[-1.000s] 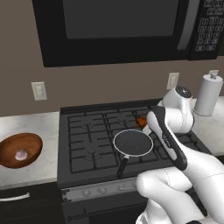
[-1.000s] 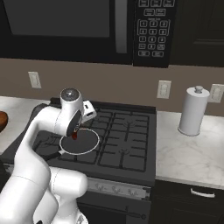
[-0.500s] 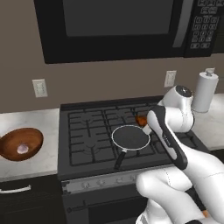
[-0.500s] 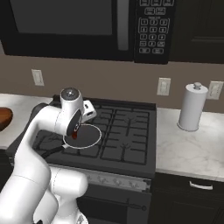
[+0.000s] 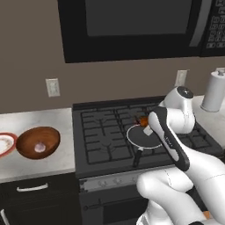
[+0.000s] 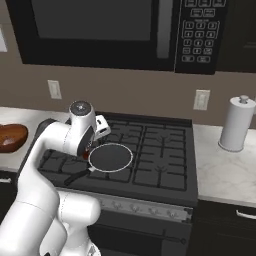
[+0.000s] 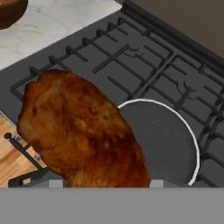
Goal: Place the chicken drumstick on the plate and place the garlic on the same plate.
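Since the earlier frames the whole scene had been shifted in both base views, so the cameras had been carried sideways along the counter; the arm's pose over the stove was kept. The gripper (image 5: 143, 123) was seen above the stove, closed on the chicken drumstick (image 7: 83, 131), which was held between the jaws. The finger tips themselves were seen on either side of the meat in the hand view, and in the base views the hand was largely covered by the arm's own links, so only an orange-brown sliver of the drumstick (image 5: 141, 120) was made out there. In the hand view the drumstick's lower end was cut off at the bottom.

Just beside the gripper, the black white-rimmed frying pan (image 6: 110, 157) was set on the stove (image 6: 160, 165), its handle pointed toward the stove's front edge. The drumstick was held over the pan's far-left rim.

Left of the stove, on the counter (image 5: 39, 121), the brown wooden bowl (image 5: 38, 142) was seen with the pale garlic (image 5: 40, 147) lying inside it. Further left of the stove, just beside the bowl, the plate (image 5: 6, 144) was cut off by the picture's edge. Right of the stove a paper towel roll (image 6: 236, 124) was stood upright.
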